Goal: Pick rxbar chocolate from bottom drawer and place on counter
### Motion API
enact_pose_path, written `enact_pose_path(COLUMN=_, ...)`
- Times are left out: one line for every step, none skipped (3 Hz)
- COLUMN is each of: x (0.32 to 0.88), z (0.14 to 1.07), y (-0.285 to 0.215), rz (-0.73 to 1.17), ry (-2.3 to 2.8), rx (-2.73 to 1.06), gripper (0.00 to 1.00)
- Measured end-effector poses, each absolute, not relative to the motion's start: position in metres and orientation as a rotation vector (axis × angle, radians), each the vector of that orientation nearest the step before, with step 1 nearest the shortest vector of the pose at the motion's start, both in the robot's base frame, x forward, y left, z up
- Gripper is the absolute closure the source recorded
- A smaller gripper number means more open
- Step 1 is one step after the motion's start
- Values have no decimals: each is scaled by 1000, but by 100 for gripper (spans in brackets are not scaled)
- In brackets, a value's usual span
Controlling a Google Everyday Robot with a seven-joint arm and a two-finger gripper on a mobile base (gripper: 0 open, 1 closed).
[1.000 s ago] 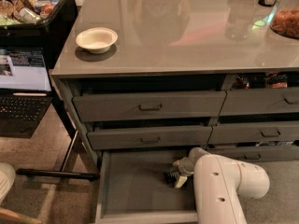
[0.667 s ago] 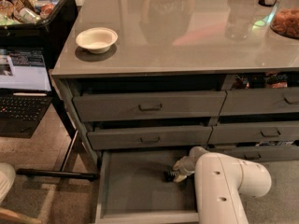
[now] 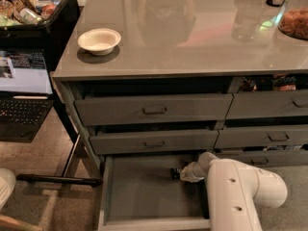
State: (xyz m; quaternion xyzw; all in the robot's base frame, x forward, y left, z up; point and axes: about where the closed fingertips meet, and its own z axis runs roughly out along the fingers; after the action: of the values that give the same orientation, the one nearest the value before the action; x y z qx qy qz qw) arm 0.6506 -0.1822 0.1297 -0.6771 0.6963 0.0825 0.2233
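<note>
Presently the drawer (image 3: 144,191) stands pulled out. The arm (image 3: 240,189) reaches in from the right, and its gripper (image 3: 179,173) sits low near the drawer's back right. A small dark item at its tip, likely the bar (image 3: 173,172), is on the drawer floor. Whether the gripper holds it cannot be told. A bowl (image 3: 99,40) stands on the counter (image 3: 192,42).

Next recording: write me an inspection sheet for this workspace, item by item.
Surface: counter, glossy grey-brown, reflective.
Job's things: bottom drawer pulled open, floor mostly bare; rxbar chocolate not clearly made out, perhaps the small dark shape at the hand.
Clutter: white bowl on the counter's left; snack container at its right edge.
Grippers: hand low inside the bottom drawer, towards its back right.
Cables: nothing seen.
Surroundings: open laptop and black bin of snacks to the left.
</note>
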Motion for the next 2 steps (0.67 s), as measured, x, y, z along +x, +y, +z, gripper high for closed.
enact_pose_path(x=642, z=149, y=-184, rz=242, ry=1869, rx=-1858, gripper=100)
enact_pose_path(x=628, z=179, y=-187, rz=244, ry=1808, rx=-1869, gripper=100)
